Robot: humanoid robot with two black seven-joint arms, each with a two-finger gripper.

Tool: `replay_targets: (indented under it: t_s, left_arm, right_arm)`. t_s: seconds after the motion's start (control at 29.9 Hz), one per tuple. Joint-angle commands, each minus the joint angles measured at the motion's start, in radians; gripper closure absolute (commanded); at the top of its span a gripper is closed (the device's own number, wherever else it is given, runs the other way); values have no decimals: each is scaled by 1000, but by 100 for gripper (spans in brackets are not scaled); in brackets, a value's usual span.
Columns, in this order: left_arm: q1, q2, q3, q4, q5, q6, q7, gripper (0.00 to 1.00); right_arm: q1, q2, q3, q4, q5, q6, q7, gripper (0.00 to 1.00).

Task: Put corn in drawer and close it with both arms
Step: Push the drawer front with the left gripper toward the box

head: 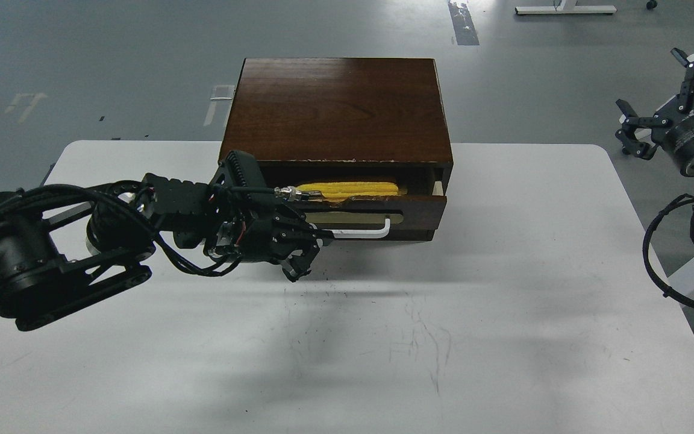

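Observation:
The yellow corn [347,188] lies lengthwise inside the drawer [419,212], which stands only slightly out of the dark brown cabinet [338,108]. The drawer's white bar handle [364,232] shows on its front. My left gripper [308,253] is closed and empty. It sits against the left part of the drawer front, with its upper finger at the handle's left end. My right gripper [654,99] is open and empty, raised off the table's far right edge, well away from the drawer.
The cabinet stands at the back middle of the white table [503,313]. The table shows scuff marks in front of the drawer. Black cables [672,253] hang at the right edge. Grey floor lies behind.

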Motion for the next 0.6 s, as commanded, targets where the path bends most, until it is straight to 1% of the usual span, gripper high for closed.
replay_targets:
  t_s: [0.0,0.17,0.57]
  left_arm:
    - [-1,-3,0,27,-3,0,-3,100]
    - [-6,-22,1,75,-3,0,-6,100]
    - [-21,-33,0,80,-16,0,-6,100]
  right_arm:
    - [-2,0,0,-3,0,0,1,0]
    - [-5,0,0,-3,-2,0,12,0]
    - [-9,0,0,-5,-2,0,12,0]
